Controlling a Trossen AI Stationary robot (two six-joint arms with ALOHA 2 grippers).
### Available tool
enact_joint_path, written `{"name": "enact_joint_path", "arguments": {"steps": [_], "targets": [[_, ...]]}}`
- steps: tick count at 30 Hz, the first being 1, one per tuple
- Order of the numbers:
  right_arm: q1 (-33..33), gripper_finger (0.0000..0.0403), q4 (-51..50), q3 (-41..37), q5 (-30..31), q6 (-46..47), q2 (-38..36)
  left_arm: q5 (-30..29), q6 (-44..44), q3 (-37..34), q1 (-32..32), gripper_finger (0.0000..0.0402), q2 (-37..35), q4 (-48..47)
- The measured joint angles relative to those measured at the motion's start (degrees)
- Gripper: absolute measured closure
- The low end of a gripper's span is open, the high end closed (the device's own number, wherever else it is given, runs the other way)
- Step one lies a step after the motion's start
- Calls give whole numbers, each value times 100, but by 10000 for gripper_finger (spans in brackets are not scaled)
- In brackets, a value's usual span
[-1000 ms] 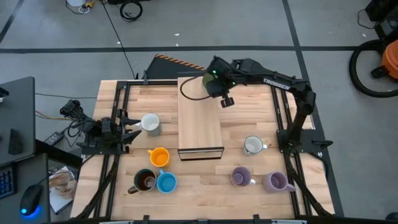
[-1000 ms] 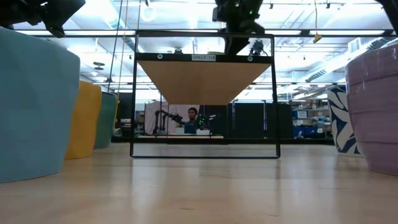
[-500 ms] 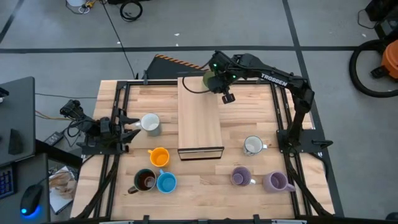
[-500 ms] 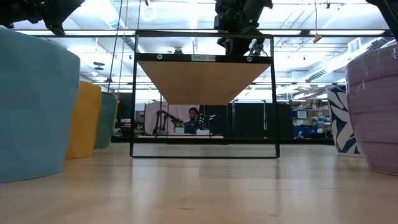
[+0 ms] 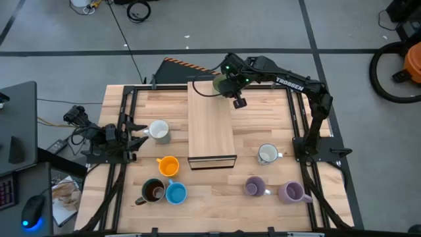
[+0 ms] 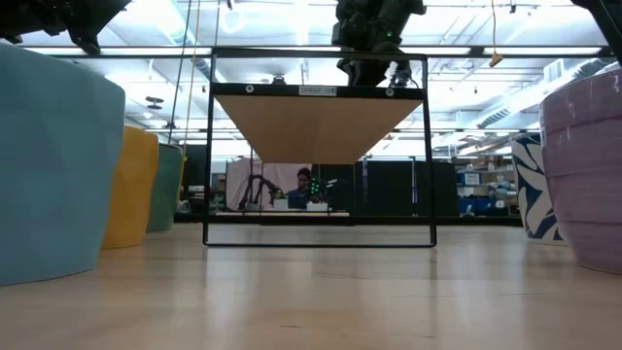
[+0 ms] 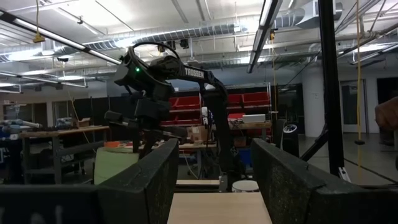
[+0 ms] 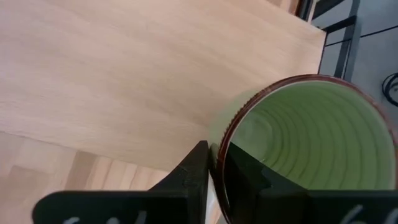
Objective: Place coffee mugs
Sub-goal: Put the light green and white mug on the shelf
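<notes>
We have the green mug pinched by its rim in the right gripper, one finger inside the wall and one outside, as the right wrist view shows. In the high view it hangs over the far right corner of the shelf, a light wooden board on a thin black frame standing mid-table.

We judge the step in hand to be setting this mug down on the shelf top. To do it well, we should lower it straight, keep the base level, leave room from the board's edge, and open only once the base sits flat.

The mug is round, with faint ridges ringing its pale green inside and a darker lip. The shelf board is smooth and pale with fine grain; the table beneath is planked wood.

The other mugs stand on the table: a white mug, an orange mug, a dark mug and a blue mug on the left, a second white mug and two purple mugs on the right.

The left gripper waits at the left table edge beside the white mug, fingers spread and empty.
</notes>
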Motion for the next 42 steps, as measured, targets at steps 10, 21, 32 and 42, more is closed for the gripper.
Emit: {"name": "enact_joint_path", "arguments": {"steps": [10, 21, 32, 42], "targets": [[0, 280, 238, 0, 207, 145, 0, 0, -20, 0, 0, 194, 0, -7], [66, 214, 406, -2, 1135, 156, -2, 0, -125, 0, 0, 194, 0, -39], [44, 213, 649, -2, 1698, -252, -2, 0, -123, 0, 0, 194, 0, -47], [-94, 213, 756, -2, 1779, -205, -2, 0, -121, 0, 0, 194, 0, -68]]}}
